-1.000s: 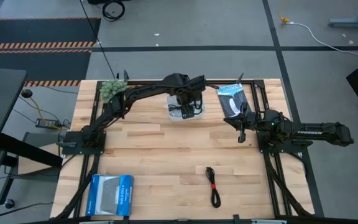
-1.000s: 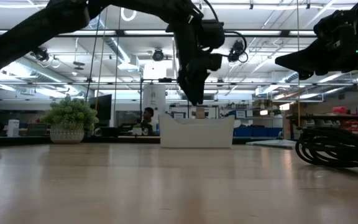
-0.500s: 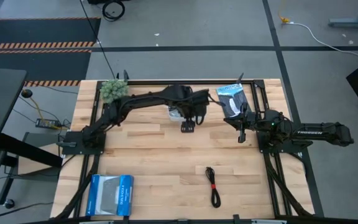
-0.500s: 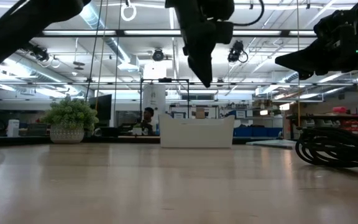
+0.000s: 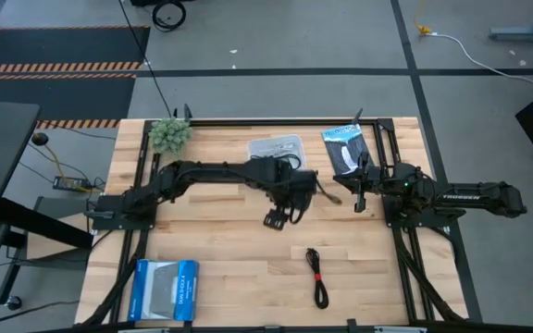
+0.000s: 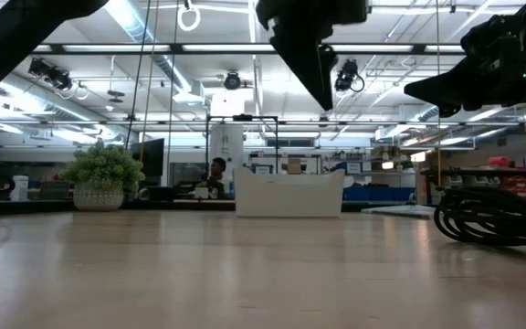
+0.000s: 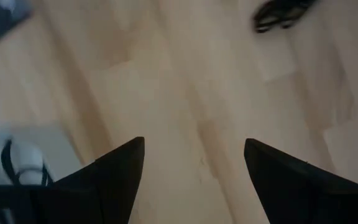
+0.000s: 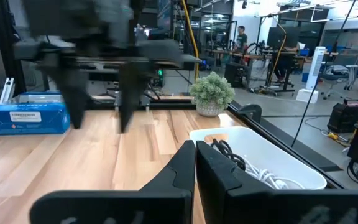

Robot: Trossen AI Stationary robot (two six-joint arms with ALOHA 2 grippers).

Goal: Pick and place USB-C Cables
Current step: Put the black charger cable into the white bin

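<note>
A white tray point(image 5: 276, 148) at the far middle of the table holds bundled white and black cables point(image 8: 238, 163). One black cable with a red band point(image 5: 317, 276) lies flat on the table toward the near edge. It also shows as a dark bundle point(image 6: 491, 219) in the low view and as a black cable point(image 7: 283, 12) in the left wrist view. My left gripper point(image 5: 278, 219) hangs open above bare wood between tray and cable, with nothing between its fingers point(image 7: 194, 146). My right gripper point(image 5: 359, 202) waits to the right of the tray, its fingers shut point(image 8: 196, 152).
A blue box point(image 5: 163, 289) lies at the near left corner. A black-and-white packet point(image 5: 343, 148) sits right of the tray and a small potted plant point(image 5: 169, 134) at the far left. Bare wood spreads around the remaining cable. A person stands far off point(image 8: 241, 34) in the room.
My left gripper has drawn back from above the white tray toward the table's near edge and now stands over bare wood short of the black cable with the red band. The right arm has kept still.
</note>
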